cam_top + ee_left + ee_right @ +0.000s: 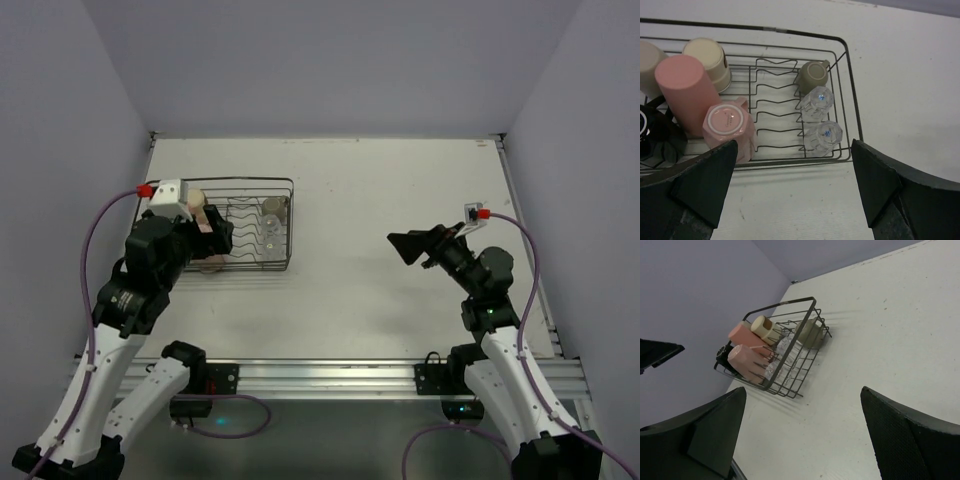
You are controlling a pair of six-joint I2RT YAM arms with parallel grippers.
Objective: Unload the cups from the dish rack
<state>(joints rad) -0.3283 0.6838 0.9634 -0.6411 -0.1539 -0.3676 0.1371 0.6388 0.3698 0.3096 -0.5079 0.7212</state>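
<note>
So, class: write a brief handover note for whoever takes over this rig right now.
Left gripper: open, empty, hovering by the dark wire dish rack.
Right gripper: open, empty, over the white table, apart from the rack.
In the rack: upturned pink mug, salmon tumbler, beige cup, olive mug, two clear glasses, others partly out of view.
Done: nothing unloaded. Left: every cup.

dish rack (852,90): thin dark metal wire | clear glasses (816,102): transparent, faceted, shiny | pink mug (730,127): glossy glaze | salmon tumbler (682,90): smooth, matt | tabletop (900,75): matt white
</note>
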